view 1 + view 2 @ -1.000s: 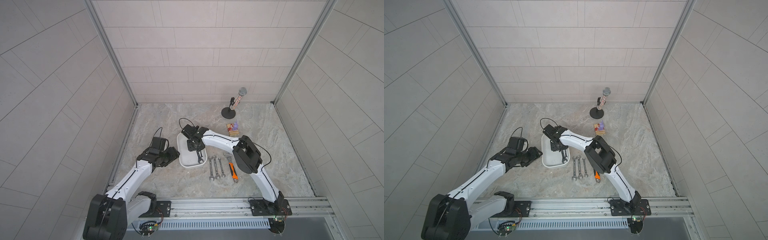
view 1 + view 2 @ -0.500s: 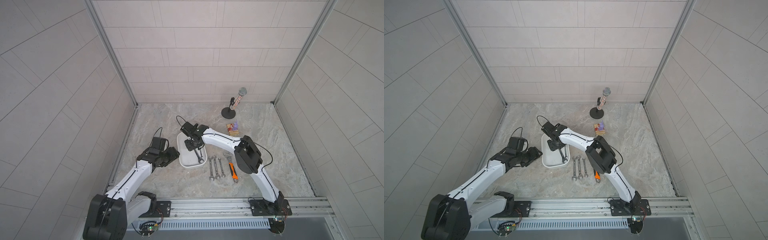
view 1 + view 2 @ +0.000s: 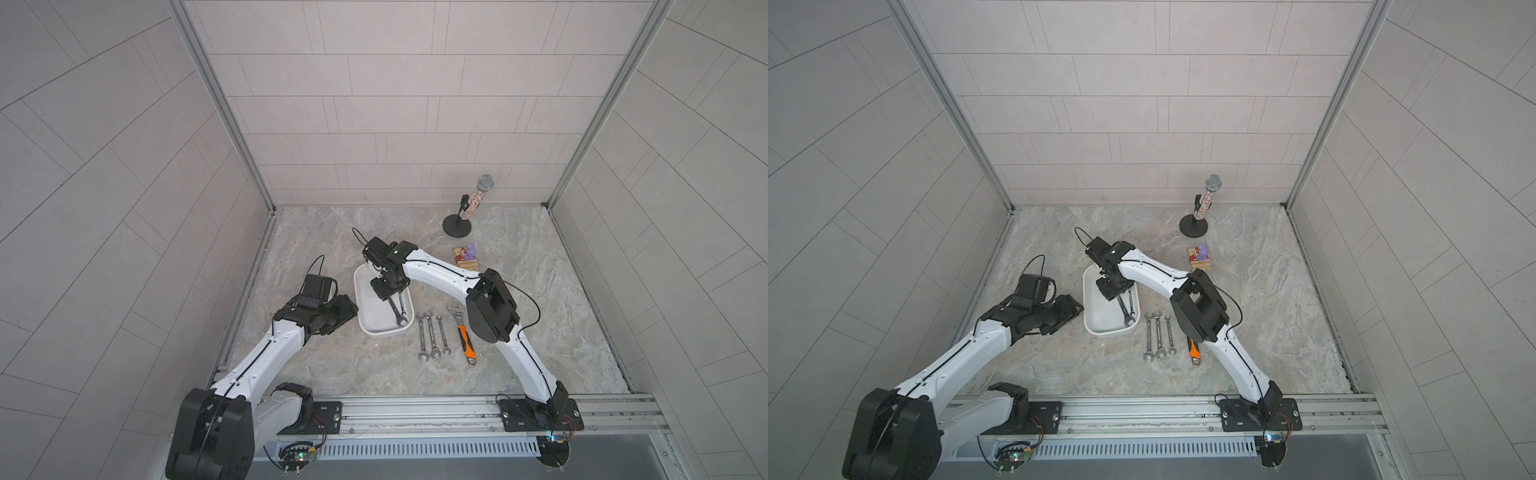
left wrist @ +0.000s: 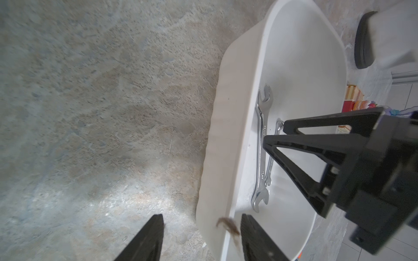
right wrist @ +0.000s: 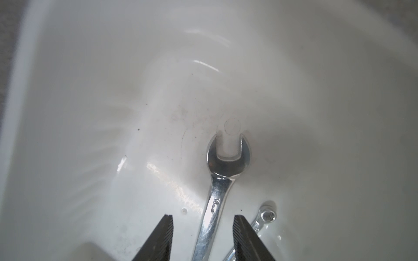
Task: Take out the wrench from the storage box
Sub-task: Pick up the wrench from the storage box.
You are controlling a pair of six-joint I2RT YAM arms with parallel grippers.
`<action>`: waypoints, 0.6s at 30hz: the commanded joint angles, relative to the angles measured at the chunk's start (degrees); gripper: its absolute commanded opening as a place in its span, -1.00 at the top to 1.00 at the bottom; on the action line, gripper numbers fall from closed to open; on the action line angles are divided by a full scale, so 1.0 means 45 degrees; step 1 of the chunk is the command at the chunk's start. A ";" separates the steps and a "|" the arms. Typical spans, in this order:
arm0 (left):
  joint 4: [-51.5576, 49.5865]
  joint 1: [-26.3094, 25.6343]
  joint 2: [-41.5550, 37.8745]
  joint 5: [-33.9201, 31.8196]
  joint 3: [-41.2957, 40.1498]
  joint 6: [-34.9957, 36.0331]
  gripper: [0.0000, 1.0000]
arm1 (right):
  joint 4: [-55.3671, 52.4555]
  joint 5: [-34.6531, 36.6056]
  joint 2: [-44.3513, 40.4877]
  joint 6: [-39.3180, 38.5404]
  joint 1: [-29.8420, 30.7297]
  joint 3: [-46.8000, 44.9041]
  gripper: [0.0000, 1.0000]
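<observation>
The white storage box (image 3: pixel 374 318) (image 3: pixel 1100 318) lies on the marble table left of centre. Inside it are a large chrome wrench (image 5: pixel 228 156) (image 4: pixel 261 144) and a smaller thin wrench (image 5: pixel 268 215) beside it. My right gripper (image 5: pixel 203 218) (image 3: pixel 388 291) points down into the box. It is open, with a finger on each side of the large wrench's shaft and a gap either side. My left gripper (image 4: pixel 202 222) (image 3: pixel 349 309) is open astride the box's left wall (image 4: pixel 226 126), one finger outside and one inside.
Three chrome wrenches (image 3: pixel 432 336) lie side by side on the table right of the box. An orange-handled adjustable wrench (image 3: pixel 463 332) lies next to them. A microphone on a stand (image 3: pixel 469 208) and a small toy (image 3: pixel 465 255) stand at the back right.
My right gripper has shifted slightly toward the far end of the box and its jaws have spread a little. The left arm has not moved.
</observation>
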 commanded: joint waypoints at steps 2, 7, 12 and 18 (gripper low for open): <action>-0.0278 -0.0019 -0.0091 -0.0260 0.0228 0.0215 -0.22 | -0.0544 -0.0070 0.0396 0.0113 -0.0093 -0.0010 0.10; -0.0239 -0.0027 -0.0071 -0.0272 0.0231 0.0206 -0.22 | -0.0437 0.0132 0.0646 0.0574 -0.0024 -0.0326 0.23; -0.0310 -0.0014 -0.0033 -0.0307 0.0280 0.0235 -0.22 | -0.0559 0.1287 0.0690 0.1863 0.0227 -0.1439 0.44; -0.0317 -0.0011 -0.0081 -0.0283 0.0300 0.0241 -0.22 | -0.0584 0.1297 0.0728 0.3336 0.0466 -0.2709 0.50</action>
